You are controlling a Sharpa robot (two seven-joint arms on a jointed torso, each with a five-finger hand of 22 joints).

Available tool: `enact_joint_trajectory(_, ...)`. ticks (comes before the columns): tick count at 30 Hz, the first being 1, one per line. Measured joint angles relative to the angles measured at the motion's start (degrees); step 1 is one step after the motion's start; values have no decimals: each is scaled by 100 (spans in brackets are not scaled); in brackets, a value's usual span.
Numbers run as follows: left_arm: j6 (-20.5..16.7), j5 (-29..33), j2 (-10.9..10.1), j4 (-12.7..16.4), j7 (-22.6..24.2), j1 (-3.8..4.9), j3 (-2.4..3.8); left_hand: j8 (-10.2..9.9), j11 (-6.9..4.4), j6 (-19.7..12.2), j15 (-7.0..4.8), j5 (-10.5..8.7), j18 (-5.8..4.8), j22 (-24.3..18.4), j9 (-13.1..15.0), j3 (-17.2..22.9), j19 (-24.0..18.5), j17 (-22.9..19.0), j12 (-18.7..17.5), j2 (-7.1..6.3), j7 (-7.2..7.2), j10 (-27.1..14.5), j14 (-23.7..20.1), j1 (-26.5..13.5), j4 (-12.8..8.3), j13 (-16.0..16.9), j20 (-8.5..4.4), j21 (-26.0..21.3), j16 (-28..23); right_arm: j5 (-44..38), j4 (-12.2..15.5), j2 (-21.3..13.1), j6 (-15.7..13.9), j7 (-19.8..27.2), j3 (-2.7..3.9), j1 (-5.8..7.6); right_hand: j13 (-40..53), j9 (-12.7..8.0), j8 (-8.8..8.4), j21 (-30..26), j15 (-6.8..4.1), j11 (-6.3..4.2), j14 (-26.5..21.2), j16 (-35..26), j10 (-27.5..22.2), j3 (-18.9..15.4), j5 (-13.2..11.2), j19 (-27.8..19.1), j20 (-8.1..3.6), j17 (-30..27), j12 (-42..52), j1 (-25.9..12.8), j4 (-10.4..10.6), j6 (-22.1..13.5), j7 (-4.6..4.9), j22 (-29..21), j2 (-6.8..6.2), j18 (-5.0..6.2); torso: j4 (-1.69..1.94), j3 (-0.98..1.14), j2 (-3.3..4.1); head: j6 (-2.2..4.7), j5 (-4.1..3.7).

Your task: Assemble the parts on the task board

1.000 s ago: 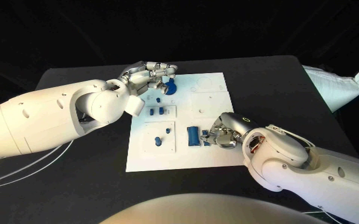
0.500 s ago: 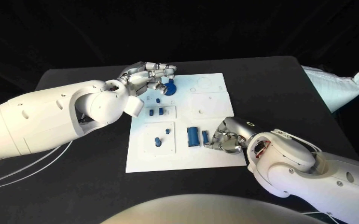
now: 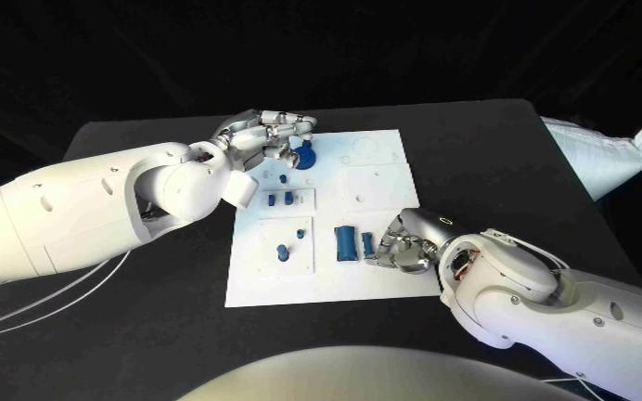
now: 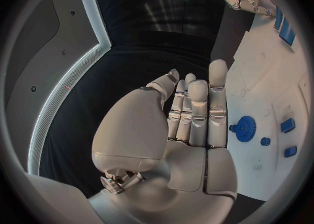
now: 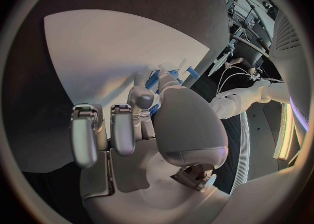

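Note:
The white task board (image 3: pixel 381 155) lies mid-table. A blue gear (image 3: pixel 303 157) sits at its far left corner, and my left hand (image 3: pixel 266 135) hovers beside it. In the left wrist view the fingers (image 4: pixel 196 114) lie straight and together next to the gear (image 4: pixel 245 128), holding nothing. My right hand (image 3: pixel 402 246) hovers over the board's near right part, fingers curled. A long blue part (image 3: pixel 345 241) lies just left of it, and a small blue part (image 3: pixel 368 246) sits at its fingertips. In the right wrist view, thumb and fingers hold nothing.
Two blue pegs (image 3: pixel 278 200) stand in a recess on the board's left side. A single small one (image 3: pixel 282 179) is above them, and two more (image 3: pixel 282 252) sit in the lower left panel. Bare black table (image 3: pixel 508 160) surrounds the board.
My right hand has slid slightly toward the board's near edge, uncovering the small blue part. My left hand and the gear have not moved.

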Motion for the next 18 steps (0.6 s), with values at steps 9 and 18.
enact_joint_trajectory(9,8,-5,13,-18,-6,-1,0,0,0,0,0,0,0,0,0,0,0,0,1,0,0,0,0,0,0,0,0,0,0,30,-44,45,57,12,5,5,0,18,2,0,0,0,0,0,0,-44,0,0,0,0,0,77,-44,1,0,0,81,0,-4,0,0,-23,12)
enact_joint_trajectory(18,26,-17,37,-34,-26,-23,0,0,0,0,0,0,0,0,0,0,0,0,27,0,0,0,0,0,0,0,0,0,0,77,-94,86,153,41,17,16,6,32,-22,0,0,0,0,0,0,-83,-55,0,0,-1,0,356,-200,22,-21,-1,232,1,12,7,-12,-26,5)
